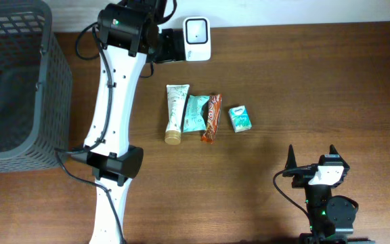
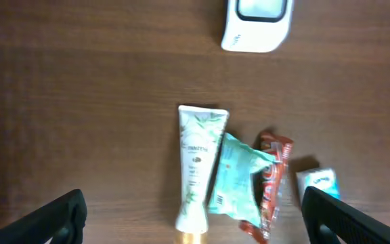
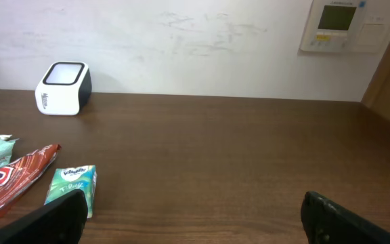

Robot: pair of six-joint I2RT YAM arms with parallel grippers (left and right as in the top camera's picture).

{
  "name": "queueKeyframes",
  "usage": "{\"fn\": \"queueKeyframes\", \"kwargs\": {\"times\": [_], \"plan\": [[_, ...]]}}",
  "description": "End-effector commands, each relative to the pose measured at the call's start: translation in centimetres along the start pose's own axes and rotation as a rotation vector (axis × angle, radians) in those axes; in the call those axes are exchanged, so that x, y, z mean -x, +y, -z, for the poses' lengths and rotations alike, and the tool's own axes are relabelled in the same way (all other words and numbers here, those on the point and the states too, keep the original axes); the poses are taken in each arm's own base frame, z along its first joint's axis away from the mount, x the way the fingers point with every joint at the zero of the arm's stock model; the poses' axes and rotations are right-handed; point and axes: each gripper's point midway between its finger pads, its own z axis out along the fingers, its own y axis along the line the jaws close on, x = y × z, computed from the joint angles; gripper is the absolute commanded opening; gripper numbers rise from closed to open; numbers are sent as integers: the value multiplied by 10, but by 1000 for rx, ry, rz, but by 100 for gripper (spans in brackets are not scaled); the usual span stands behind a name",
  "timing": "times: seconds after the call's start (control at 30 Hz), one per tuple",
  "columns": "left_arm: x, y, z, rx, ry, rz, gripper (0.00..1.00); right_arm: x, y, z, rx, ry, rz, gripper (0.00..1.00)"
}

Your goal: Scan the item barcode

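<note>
Several items lie in a row mid-table: a white tube (image 1: 176, 112) with a gold cap, a teal packet (image 1: 195, 112), a red-orange packet (image 1: 210, 117) and a small tissue pack (image 1: 240, 118). The white barcode scanner (image 1: 197, 30) stands at the back edge. My left gripper (image 1: 168, 46) hovers high beside the scanner, open and empty. Its wrist view looks down on the tube (image 2: 198, 163), teal packet (image 2: 237, 177), red packet (image 2: 271, 183), tissue pack (image 2: 319, 183) and scanner (image 2: 257, 24). My right gripper (image 1: 312, 157) rests open at the front right, facing the tissue pack (image 3: 73, 188) and scanner (image 3: 63, 88).
A dark grey mesh basket (image 1: 46, 88) stands at the table's left end. The left arm's white links (image 1: 114, 102) stretch from its base near the front edge up to the back. A wall with a thermostat panel (image 3: 337, 26) rises behind the table.
</note>
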Motion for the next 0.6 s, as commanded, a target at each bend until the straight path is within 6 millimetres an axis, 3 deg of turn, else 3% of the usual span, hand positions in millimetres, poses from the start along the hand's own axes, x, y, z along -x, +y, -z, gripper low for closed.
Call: {"fn": "queueKeyframes", "kwargs": {"times": [0.0,0.27,0.57], "plan": [[9,28,3,128,-42,-12,99,-3,0,0,-3,5,0,99],[2,59,-17,188,35,27,99,-3,0,0,-3,5,0,99],[-1,61,-23,195,56,25,99,-3,0,0,-3,5,0,99]]}}
